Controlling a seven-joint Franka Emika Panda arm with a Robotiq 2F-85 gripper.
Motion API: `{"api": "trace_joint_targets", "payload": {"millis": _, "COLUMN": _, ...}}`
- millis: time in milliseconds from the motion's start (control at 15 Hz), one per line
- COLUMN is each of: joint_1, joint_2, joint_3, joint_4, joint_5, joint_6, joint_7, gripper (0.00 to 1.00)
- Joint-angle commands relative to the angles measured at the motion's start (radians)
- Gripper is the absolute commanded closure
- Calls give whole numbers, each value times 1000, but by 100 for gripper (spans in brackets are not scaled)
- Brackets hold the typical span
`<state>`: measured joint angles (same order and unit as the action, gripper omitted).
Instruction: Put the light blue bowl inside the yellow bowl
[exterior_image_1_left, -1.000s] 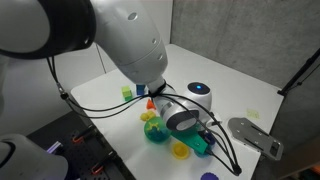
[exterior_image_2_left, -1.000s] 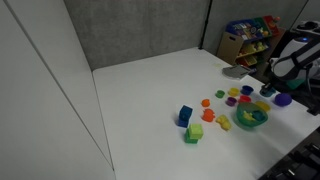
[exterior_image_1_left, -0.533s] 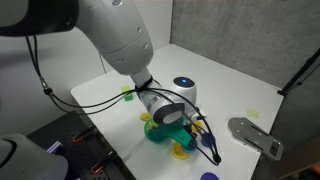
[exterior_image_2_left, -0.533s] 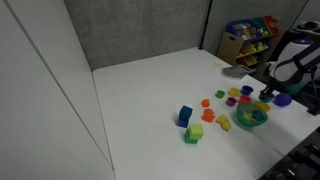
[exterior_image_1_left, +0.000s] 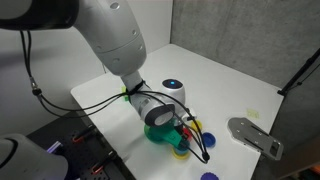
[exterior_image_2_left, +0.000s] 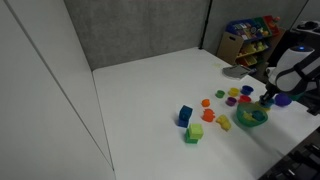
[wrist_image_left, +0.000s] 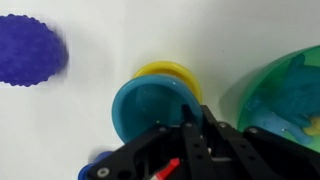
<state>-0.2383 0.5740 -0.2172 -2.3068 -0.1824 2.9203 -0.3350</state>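
Note:
In the wrist view my gripper (wrist_image_left: 190, 108) is shut on the right rim of the light blue bowl (wrist_image_left: 148, 108). The light blue bowl sits over the yellow bowl (wrist_image_left: 165, 70), whose rim shows as a crescent beyond it. I cannot tell whether the two bowls touch. In an exterior view the gripper (exterior_image_1_left: 180, 133) is low at the table's near edge, just above the yellow bowl (exterior_image_1_left: 181, 151). In an exterior view the gripper (exterior_image_2_left: 268, 97) is at the far right among the toys.
A large green bowl (wrist_image_left: 290, 95) stands right beside the two bowls and shows in both exterior views (exterior_image_1_left: 156, 137) (exterior_image_2_left: 250, 118). A purple spiky ball (wrist_image_left: 30, 50) lies to the left. Small coloured toys (exterior_image_2_left: 205, 115) and blocks (exterior_image_2_left: 186, 116) are scattered mid-table.
The arm has moved a short way sideways at nearly the same height, bringing the gripper from the side of the yellow bowl away from the green bowl to over the yellow bowl.

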Motion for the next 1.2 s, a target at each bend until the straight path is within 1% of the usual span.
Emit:
{"api": "trace_joint_targets", "payload": {"millis": 0, "joint_1": 28, "joint_2": -9, "joint_3": -32, "joint_4": -46, "joint_5": -47, "joint_6": 77, "joint_7": 34, "gripper": 96}}
{"api": "trace_joint_targets", "payload": {"millis": 333, "joint_1": 71, "joint_2": 2, "joint_3": -91, "joint_4": -71, "joint_5": -68, "joint_6": 148, "joint_7": 38, "gripper": 95}}
{"api": "trace_joint_targets", "payload": {"millis": 400, "joint_1": 76, "joint_2": 2, "joint_3": -98, "joint_4": -74, "joint_5": -65, "joint_6": 153, "joint_7": 39, "gripper": 90}}
{"api": "trace_joint_targets", "payload": {"millis": 467, "joint_1": 78, "joint_2": 2, "joint_3": -102, "joint_4": -75, "joint_5": -64, "joint_6": 156, "joint_7": 37, "gripper": 64}}
{"api": "trace_joint_targets", "payload": {"millis": 533, "joint_1": 76, "joint_2": 0, "joint_3": -100, "joint_4": -76, "joint_5": -60, "joint_6": 155, "joint_7": 35, "gripper": 62}}
{"api": "trace_joint_targets", "payload": {"millis": 600, "joint_1": 70, "joint_2": -1, "joint_3": -96, "joint_4": -77, "joint_5": -58, "joint_6": 156, "joint_7": 32, "gripper": 56}}
{"api": "trace_joint_targets", "payload": {"millis": 733, "joint_1": 62, "joint_2": -1, "joint_3": -89, "joint_4": -76, "joint_5": -54, "joint_6": 154, "joint_7": 30, "gripper": 39}}
{"api": "trace_joint_targets", "payload": {"millis": 933, "joint_1": 56, "joint_2": -5, "joint_3": -82, "joint_4": -74, "joint_5": -50, "joint_6": 150, "joint_7": 31, "gripper": 17}}
{"api": "trace_joint_targets", "payload": {"millis": 1067, "joint_1": 38, "joint_2": -27, "joint_3": -57, "joint_4": -70, "joint_5": -35, "joint_6": 120, "joint_7": 32, "gripper": 1}}
{"api": "trace_joint_targets", "payload": {"millis": 1133, "joint_1": 29, "joint_2": -44, "joint_3": -42, "joint_4": -69, "joint_5": -28, "joint_6": 102, "joint_7": 35, "gripper": 0}}
